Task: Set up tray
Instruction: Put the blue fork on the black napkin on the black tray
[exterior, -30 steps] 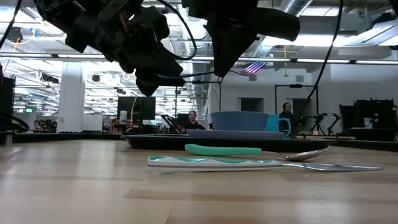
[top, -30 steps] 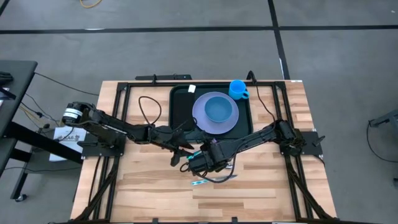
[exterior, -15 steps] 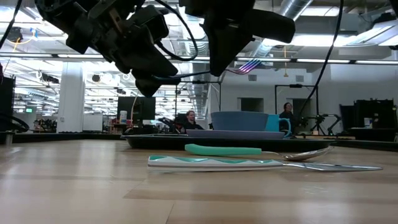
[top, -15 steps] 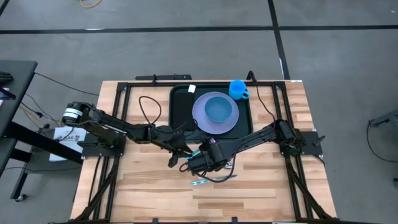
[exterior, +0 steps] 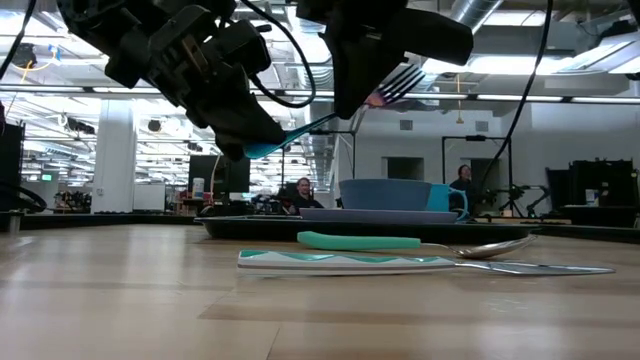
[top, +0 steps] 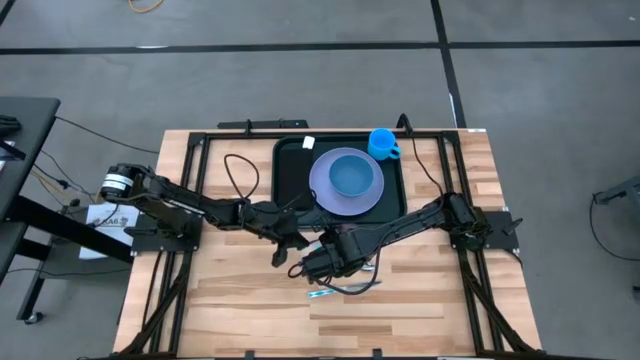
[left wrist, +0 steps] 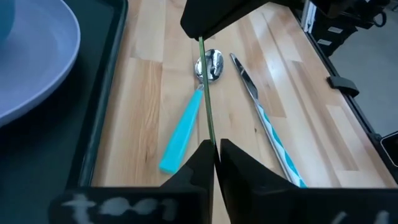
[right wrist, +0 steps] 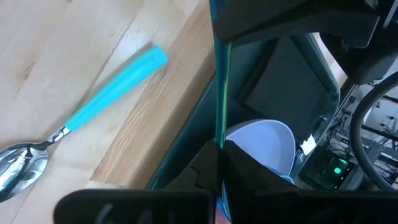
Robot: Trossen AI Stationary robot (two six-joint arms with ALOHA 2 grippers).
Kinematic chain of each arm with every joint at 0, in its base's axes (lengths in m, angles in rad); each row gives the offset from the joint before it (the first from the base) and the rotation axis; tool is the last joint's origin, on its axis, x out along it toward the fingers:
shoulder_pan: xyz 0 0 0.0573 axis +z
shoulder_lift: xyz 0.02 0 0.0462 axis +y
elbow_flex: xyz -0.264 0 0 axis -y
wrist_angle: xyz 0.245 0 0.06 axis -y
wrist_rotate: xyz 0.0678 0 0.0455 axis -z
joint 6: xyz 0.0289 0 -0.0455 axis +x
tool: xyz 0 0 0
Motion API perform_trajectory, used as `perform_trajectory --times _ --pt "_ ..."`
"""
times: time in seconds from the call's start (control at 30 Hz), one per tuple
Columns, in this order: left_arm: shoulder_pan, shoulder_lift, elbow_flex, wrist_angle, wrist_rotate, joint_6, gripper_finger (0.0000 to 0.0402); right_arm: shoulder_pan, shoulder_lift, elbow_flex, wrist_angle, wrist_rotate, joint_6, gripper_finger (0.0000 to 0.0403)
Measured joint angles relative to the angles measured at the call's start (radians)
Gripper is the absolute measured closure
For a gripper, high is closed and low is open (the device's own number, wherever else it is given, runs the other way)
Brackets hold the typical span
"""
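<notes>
A fork with a teal handle (exterior: 300,128) hangs above the table between my two grippers, its tines (exterior: 400,80) up past the right one. My left gripper (top: 292,243) and my right gripper (top: 318,262) are both shut on it, close together, just in front of the dark green tray (top: 290,160). The tray carries a lavender plate (top: 330,195) with a blue bowl (top: 352,177). A spoon with a light blue handle (left wrist: 185,127) and a knife with a patterned handle (left wrist: 267,130) lie flat on the wood under the grippers. My left gripper pinches the fork's handle near its free end (left wrist: 211,135) between its two fingers; the handle shows edge-on. The fork is lifted clear of the table and slants, this end lower. My right gripper pinches the fork farther along, toward the tines (right wrist: 219,134), between its two fingers. The tines stick out past the gripper and stand higher than the handle.
A blue cup (top: 383,143) stands at the tray's far right corner. Black frame rails (top: 190,200) run along both sides of the table. Bare wood (top: 240,310) lies toward the near edge.
My left gripper has shut on the fork's handle. The fork, level and edge-on before in the low view, has tipped: its tine end is up and its handle end lower. Both arms have stayed nearly where they were.
</notes>
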Motion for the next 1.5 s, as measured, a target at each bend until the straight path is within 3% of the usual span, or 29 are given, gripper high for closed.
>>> perform_trajectory --times 0.23,0.63,1.07,1.23,1.5 --pt "0.000 0.000 0.000 0.000 -0.008 0.006 0.0401 0.000 0.000 0.000 0.002 0.000 0.011 0.0387" --pt "-0.003 -0.003 0.003 0.028 0.015 0.011 0.0401 -0.001 0.000 0.000 0.067 0.002 0.068 0.0305" --pt "0.043 -0.001 -0.003 -0.117 -0.112 0.016 0.0401 0.068 0.000 0.000 0.082 0.034 0.071 0.0238" --pt "0.100 -0.002 -0.006 -0.135 -0.102 0.014 0.0401 0.099 -0.005 0.000 0.049 0.054 0.166 0.0235" --pt "0.193 -0.003 -0.006 -0.097 0.000 -0.027 0.0401 0.117 -0.022 0.000 -0.134 0.054 0.392 0.0242"
